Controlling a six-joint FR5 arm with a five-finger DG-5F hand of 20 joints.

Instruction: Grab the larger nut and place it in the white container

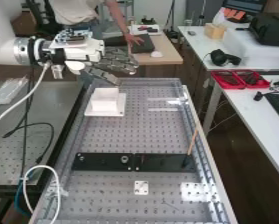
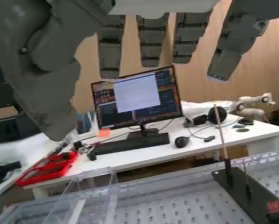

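- Now the robot hand is hanging open, straight fingers spread, well apart from the white, square-walled container.
- Possibly the larger nut is lying inside, though I can't tell; misjudging that could be sending a needless grasp towards the round metal bearing.
- Meanwhile, a red plastic tray is holding dark items.

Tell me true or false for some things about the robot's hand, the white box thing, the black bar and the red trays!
1. The hand is curled into a fist. False: its fingers are straight.
2. The bearing is on the black bar. True.
3. The white container stands on the black bar. False: it stands on a white plate, apart from the bar.
4. A thin stick rises at a tilt from the bar. True.
5. The red trays are inside the white container. False: they sit on a white table.
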